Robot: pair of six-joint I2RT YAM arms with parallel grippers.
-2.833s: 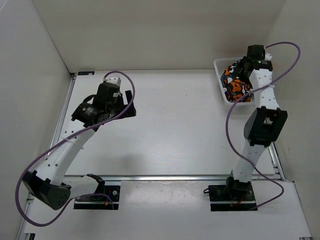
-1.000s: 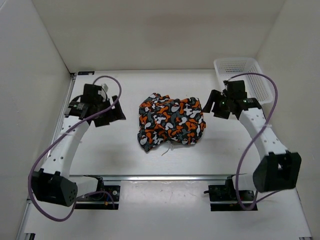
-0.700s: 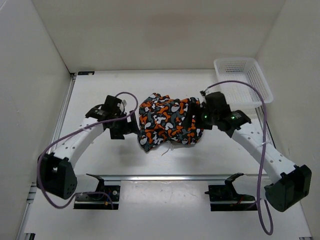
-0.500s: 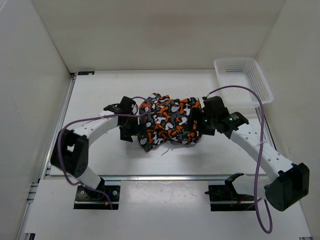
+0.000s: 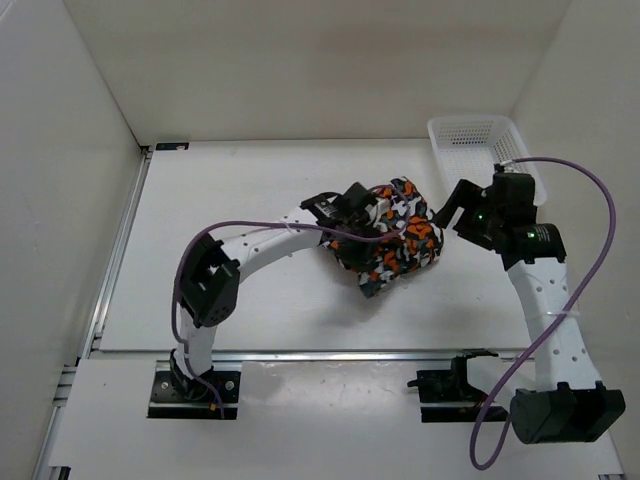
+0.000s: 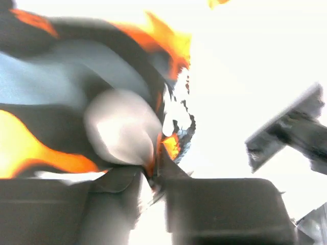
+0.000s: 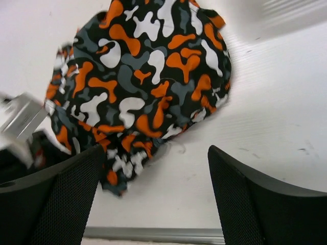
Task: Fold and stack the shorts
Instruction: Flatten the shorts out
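The white counter carries everything here, and your left arm reaches far across it into the right half, while the right arm stands up along its own side. The camouflage shorts lie in a rumpled heap right of centre, between the two wrists and not yet flat or folded. The white mesh basket sits apart at the far right corner. Your left pincer is at the heap's left edge. Its wrist view is badly blurred, but a fold of cloth runs down into a narrow gap between the dark fingers, so I judge it to be clamped on the shorts. Your right pincer hovers just beside the heap's right edge, spread wide and holding nothing, with the cloth ahead of its fingers rather than between them. The main risk is dragging the shorts as a lump, since one pinch on bunched cloth will trap layers instead of spreading them. A blind closure on the right could catch several layers. The wrists are close enough to collide, and the purple cable along the left arm could snag. No brand, label or writing is readable in any view.
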